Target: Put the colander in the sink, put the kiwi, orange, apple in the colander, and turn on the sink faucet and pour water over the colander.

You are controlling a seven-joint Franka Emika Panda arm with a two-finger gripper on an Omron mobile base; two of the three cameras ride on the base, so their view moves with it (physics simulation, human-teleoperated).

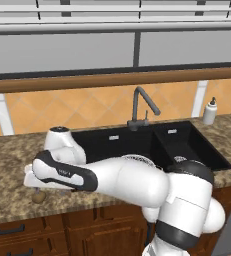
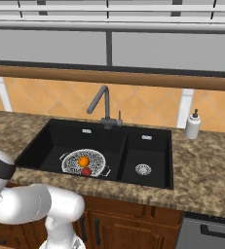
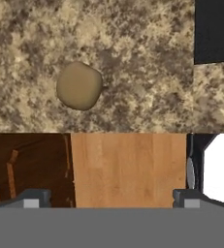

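Note:
The brown-tan kiwi (image 1: pixel 38 196) (image 3: pixel 79 85) lies on the granite counter near its front edge, left of the sink (image 1: pixel 107 145) (image 2: pixel 84 138). My gripper (image 1: pixel 38 188) (image 3: pixel 108 201) hangs open just above it, with nothing between the fingers. In the hand view the kiwi sits up and left of centre. The wire-mesh colander (image 2: pixel 70 163) (image 1: pixel 137 159) stands in the left basin and holds the orange (image 2: pixel 84 160) and the red apple (image 2: pixel 86 171). The dark faucet (image 1: pixel 139 107) (image 2: pixel 102 107) rises behind the sink; no stream shows at its spout.
A white soap bottle (image 1: pixel 210 111) (image 2: pixel 193 125) stands on the counter at the back right of the sink. My arm stretches low across the counter's front, left of the sink. Below the counter edge are dark wood cabinets (image 3: pixel 26 164) and a wood floor (image 3: pixel 128 167).

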